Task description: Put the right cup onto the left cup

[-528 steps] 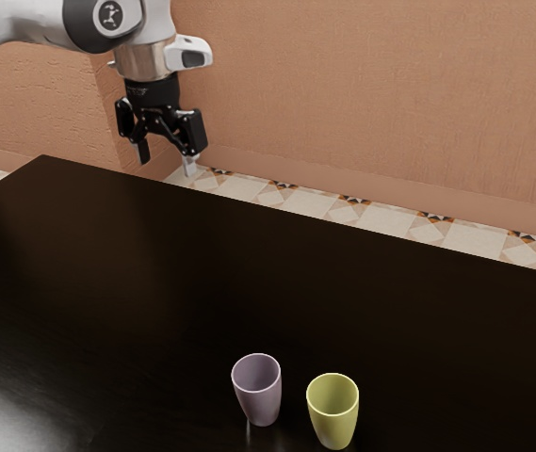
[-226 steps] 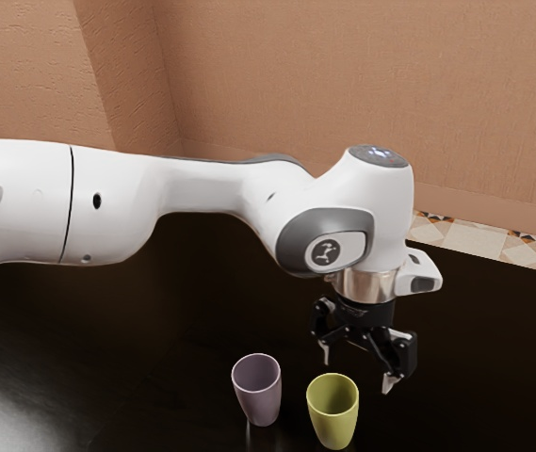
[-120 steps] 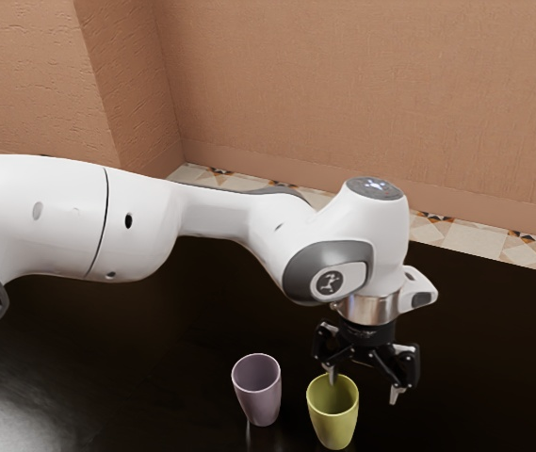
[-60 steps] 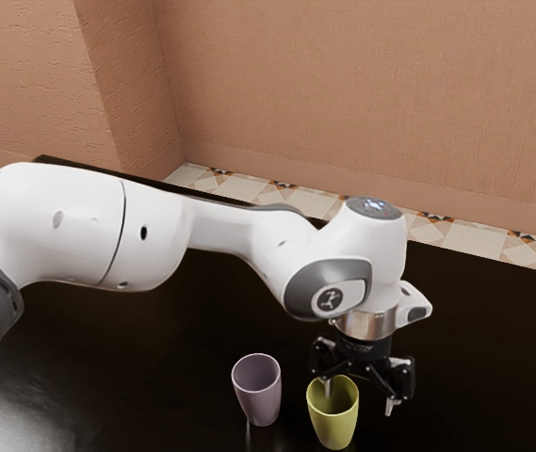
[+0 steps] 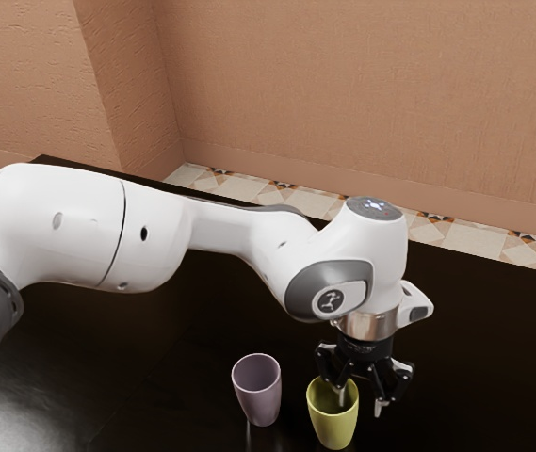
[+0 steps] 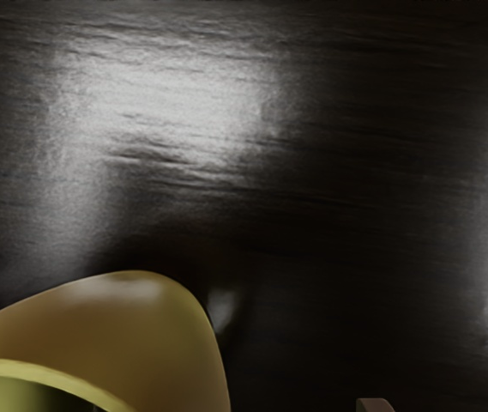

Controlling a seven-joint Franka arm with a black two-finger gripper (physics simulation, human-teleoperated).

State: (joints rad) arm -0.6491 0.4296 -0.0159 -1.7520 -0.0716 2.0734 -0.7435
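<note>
In the exterior view my gripper (image 5: 360,401) is low over the right side of the yellow-green cup (image 5: 332,425). One finger reaches down inside the rim, while the other hangs outside with a gap to the cup's wall; the fingers stand apart, open. The purple cup (image 5: 260,397) stands upright to the exterior view's left of the yellow-green one, not touching it. Part of the yellow-green cup (image 6: 153,343), with its rim, appears large in the wrist view.
The dark table (image 5: 192,377) carries both upright cups. My arm stretches across above it from the exterior view's left. A small brownish shape (image 6: 375,404) at the wrist view's lower edge cannot be identified.
My hand came over the table to the yellow-green cup and lowered beside it. In the last half second the fingers have drawn closer together. Both cups have stayed where they were.
</note>
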